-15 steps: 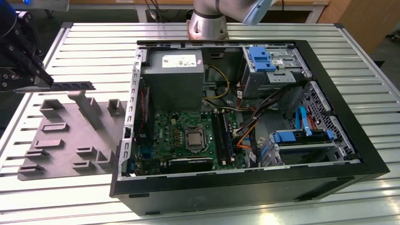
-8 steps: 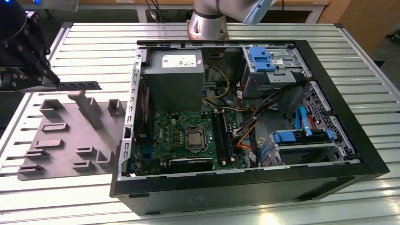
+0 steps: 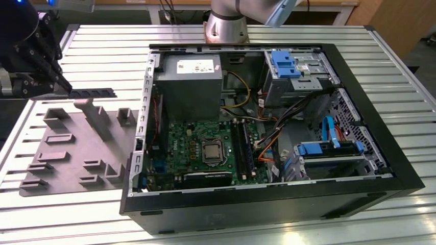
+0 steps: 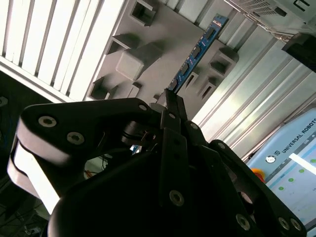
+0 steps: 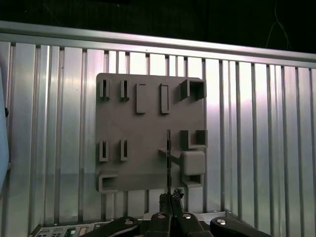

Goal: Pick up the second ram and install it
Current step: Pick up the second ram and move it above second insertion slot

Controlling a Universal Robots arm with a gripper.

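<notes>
Blue-green memory stick (image 4: 195, 54) is clamped at 1 end between the fingers of the gripper (image 4: 170, 101). Jaws are pinched together on the board and the rest juts straight out past the fingertips.

Count: 1 stick, 1 gripper, 1 grey moulded tray (image 4: 143, 44), 1 open computer case (image 3: 272, 204).

Second wrist view gives the stick's flat face: blue board, row of small dark chips, tray beyond its tip. First wrist view has it edge-on, a thin dark line running out from the fingertips across the tray's raised blocks. Exterior view has the stick as a dark bar pointing from the gripper toward the case, with the tray below the gripper and the case well apart.

Writing: 1 white label on the grey power supply (image 3: 187, 69) inside the case, and lettering on a pale panel (image 4: 296, 148) beside the gripper in the second wrist view.

Green motherboard (image 3: 197, 148) lies inside the case.
</notes>
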